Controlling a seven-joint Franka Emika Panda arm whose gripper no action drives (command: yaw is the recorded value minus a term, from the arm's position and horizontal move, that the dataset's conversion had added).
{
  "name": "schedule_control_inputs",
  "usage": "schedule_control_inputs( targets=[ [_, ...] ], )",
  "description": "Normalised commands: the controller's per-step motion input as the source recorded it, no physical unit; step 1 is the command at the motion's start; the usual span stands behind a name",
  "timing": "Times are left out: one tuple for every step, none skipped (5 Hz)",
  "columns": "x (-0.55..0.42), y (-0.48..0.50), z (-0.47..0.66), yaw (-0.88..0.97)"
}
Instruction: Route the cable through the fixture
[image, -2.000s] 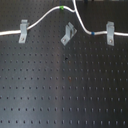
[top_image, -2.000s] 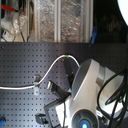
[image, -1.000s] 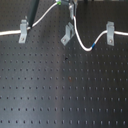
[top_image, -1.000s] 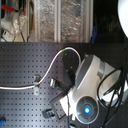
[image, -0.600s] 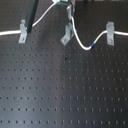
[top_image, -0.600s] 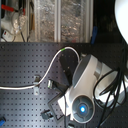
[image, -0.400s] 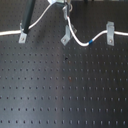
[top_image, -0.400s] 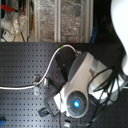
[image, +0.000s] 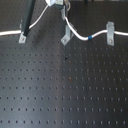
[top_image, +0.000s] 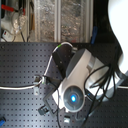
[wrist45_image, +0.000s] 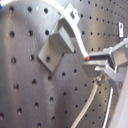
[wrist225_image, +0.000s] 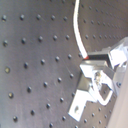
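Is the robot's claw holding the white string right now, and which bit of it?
Probably yes: the gripper seems closed on the cable near the middle clip, at the first exterior view's top edge. The exact spot of the pinch is the cable's small red band.

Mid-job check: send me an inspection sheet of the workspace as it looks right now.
Surface: black perforated board, bare over its near part in the first exterior view.
Job's things: white cable runs across three metal clips; the fixture is the middle, diagonally turned one, with the cable passing at it. Blue band sits before the clip at the first exterior view's right.
Clutter: a blue-and-black object at the board's lower left in the second exterior view.
Grippers: gripper at the top edge above the fixture; jaws closed on the cable.
Cables: dark arm wiring in the second exterior view.
Surroundings: shelving behind the board.
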Motion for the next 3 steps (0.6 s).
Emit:
schedule_control_inputs(
  targets=[
    [0.001, 0.000, 0.02, 0.00],
    [-0.042, 0.042, 0.14, 0.00],
    [-0.209, -0.177, 0.34, -0.09]
  ],
)
